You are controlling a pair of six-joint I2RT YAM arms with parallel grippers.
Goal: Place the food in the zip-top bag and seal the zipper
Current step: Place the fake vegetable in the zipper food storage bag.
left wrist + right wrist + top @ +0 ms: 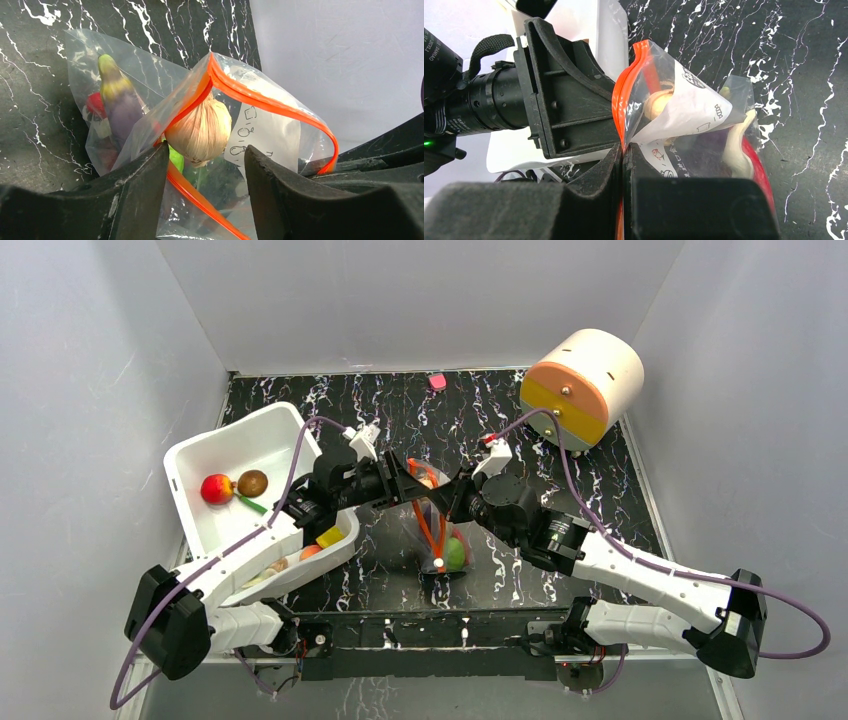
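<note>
The clear zip-top bag (pixel 440 535) hangs between both grippers with its mouth open. My right gripper (pixel 624 150) is shut on the orange-red zipper (pixel 624 95) at the bag's rim and holds it up. My left gripper (pixel 206 157) stands open at the mouth. A beige garlic-like bulb (pixel 200 131) rests in the opening just past its fingertips. Inside the bag lie a purple eggplant (pixel 120 102), a red piece (pixel 95 105) and a green fruit (pixel 456 552). The zipper (pixel 260 100) gapes wide, with a white label (pixel 260 132) behind it.
A white tub (pixel 190 455) at the left holds a red apple (pixel 216 488) and a brown round piece (pixel 252 482). The same tub also holds a yellow block (pixel 328 536). An orange-and-cream drum (pixel 582 385) stands back right, and a pink bit (pixel 437 381) lies by the back wall.
</note>
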